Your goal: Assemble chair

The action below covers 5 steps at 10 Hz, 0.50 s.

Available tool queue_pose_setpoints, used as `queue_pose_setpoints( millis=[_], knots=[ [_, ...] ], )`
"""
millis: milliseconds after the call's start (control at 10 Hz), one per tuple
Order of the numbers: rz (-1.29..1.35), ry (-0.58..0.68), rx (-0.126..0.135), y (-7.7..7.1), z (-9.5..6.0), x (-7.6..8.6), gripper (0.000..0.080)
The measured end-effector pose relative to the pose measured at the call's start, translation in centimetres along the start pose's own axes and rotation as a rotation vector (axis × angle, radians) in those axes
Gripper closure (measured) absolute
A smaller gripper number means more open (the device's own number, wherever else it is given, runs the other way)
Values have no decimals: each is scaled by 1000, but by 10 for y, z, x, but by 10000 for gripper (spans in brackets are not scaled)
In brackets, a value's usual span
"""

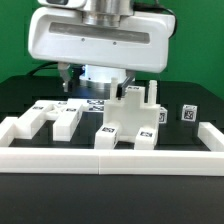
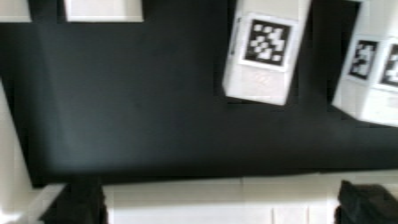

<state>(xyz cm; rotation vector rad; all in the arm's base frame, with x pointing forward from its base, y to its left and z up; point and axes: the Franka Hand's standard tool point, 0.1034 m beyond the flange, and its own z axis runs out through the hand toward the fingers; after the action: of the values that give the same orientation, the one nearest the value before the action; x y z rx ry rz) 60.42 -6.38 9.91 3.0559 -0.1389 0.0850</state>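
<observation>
Claw (image 2: 217,198) is spread wide and holds nothing. In the exterior view, chair legs (image 1: 43,117) lie loose on the worktop (image 1: 20,95) at its 8 o'clock, with an upright chair part (image 1: 137,100) at 4 o'clock. Risk: if I descend this wide, a finger may clip the upright part and topple it.

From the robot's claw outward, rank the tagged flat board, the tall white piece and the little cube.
1. The tall chair piece, behind the gripper, exterior view's right.
2. The marker board, farther behind the gripper.
3. The small cube, far right.
</observation>
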Motion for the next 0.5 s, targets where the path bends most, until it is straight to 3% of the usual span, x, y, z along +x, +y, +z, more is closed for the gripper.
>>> queue_pose_setpoints(
  millis=[300,400,500],
  knots=[
    [1,-11,1,3,1,-1,151],
    [-56,-6,47,19,-2,-4,151],
    [-46,-5,79,44,0,-14,151]
  ],
)
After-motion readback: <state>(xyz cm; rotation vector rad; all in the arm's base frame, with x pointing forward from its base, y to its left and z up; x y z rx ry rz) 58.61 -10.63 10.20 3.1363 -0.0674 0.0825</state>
